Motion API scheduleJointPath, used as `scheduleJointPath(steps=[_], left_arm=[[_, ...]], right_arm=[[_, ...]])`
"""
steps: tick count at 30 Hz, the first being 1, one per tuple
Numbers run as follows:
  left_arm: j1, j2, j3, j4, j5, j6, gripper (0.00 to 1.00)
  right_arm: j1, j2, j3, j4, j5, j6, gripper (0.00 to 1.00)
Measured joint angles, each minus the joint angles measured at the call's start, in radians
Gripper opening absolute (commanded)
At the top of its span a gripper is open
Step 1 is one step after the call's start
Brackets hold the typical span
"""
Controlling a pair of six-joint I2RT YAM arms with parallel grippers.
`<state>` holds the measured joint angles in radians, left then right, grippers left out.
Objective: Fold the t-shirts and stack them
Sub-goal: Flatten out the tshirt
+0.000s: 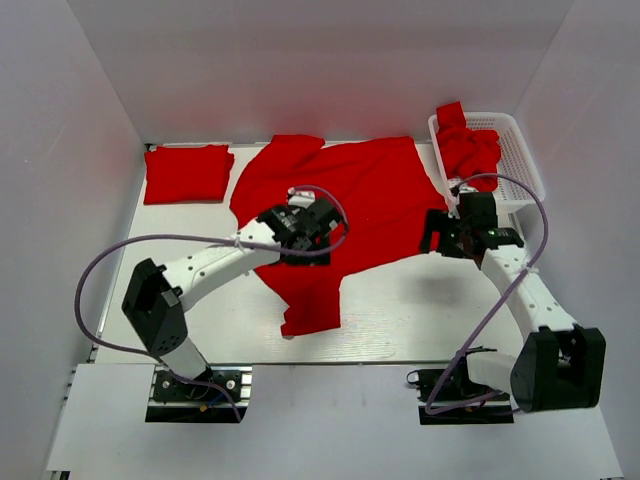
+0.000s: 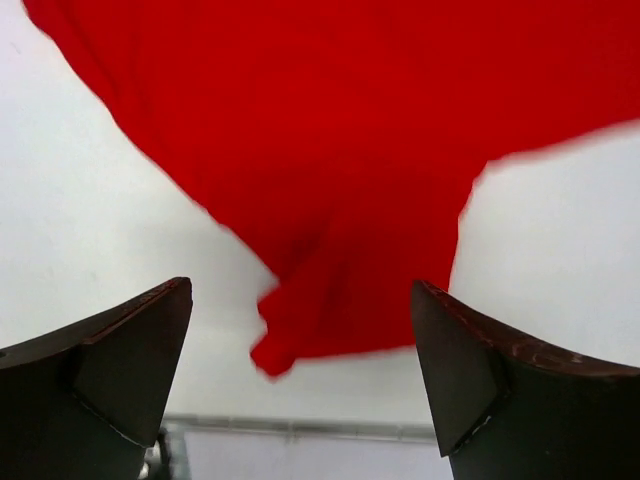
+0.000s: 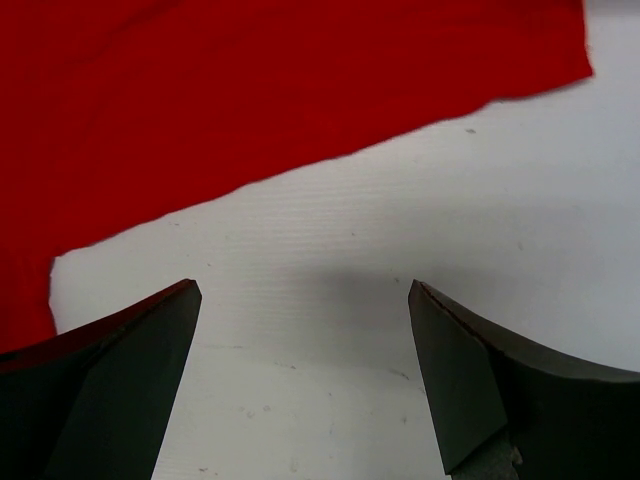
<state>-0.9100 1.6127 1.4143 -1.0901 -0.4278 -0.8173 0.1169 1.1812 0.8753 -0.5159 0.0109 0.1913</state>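
Observation:
One red t-shirt (image 1: 370,185) lies spread out and rumpled across the middle of the table, with a flap (image 1: 312,305) reaching toward the near edge. A folded t-shirt (image 1: 188,172) rests at the back left. More t-shirts (image 1: 468,148) are bunched in the basket. My left gripper (image 1: 318,232) hovers open above the spread shirt. In the left wrist view the red cloth (image 2: 330,150) lies below the gripper (image 2: 300,330), and nothing is between the fingers. My right gripper (image 1: 435,232) is open over bare table just in front of the shirt's near edge, and this gripper (image 3: 305,330) holds nothing.
A white lattice basket (image 1: 520,165) stands at the back right corner. White walls enclose the table on three sides. A purple cable loops out from each arm, the right arm's cable arching over the basket's near end (image 1: 500,180).

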Motion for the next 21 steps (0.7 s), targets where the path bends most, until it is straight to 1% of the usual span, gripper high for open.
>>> scheduleJointPath(steps=[4, 7, 9, 12, 14, 16, 21], left_arm=[[0.118, 0.063, 0.025, 0.065, -0.056, 0.048, 1.00], [0.230, 0.142, 0.035, 0.126, -0.058, 0.089, 1.00], [0.300, 0.228, 0.077, 0.158, -0.049, 0.112, 1.00], [0.382, 0.387, 0.199, 0.189, -0.042, 0.143, 1.00], [0.421, 0.485, 0.286, 0.190, -0.035, 0.167, 1.00], [0.446, 0.551, 0.346, 0.193, -0.027, 0.182, 1.00], [0.519, 0.626, 0.378, 0.223, 0.036, 0.222, 1.00]], right_arm=[[0.018, 0.127, 0.046, 0.046, -0.044, -0.010, 0.90], [0.028, 0.255, 0.101, 0.089, -0.051, -0.013, 0.90], [0.029, 0.334, 0.141, 0.113, -0.054, -0.013, 0.90], [0.029, 0.428, 0.187, 0.149, -0.050, -0.012, 0.90], [0.029, 0.494, 0.217, 0.172, -0.043, -0.011, 0.90], [0.029, 0.551, 0.234, 0.190, -0.037, -0.012, 0.90], [0.028, 0.612, 0.235, 0.206, -0.019, -0.013, 0.90]])
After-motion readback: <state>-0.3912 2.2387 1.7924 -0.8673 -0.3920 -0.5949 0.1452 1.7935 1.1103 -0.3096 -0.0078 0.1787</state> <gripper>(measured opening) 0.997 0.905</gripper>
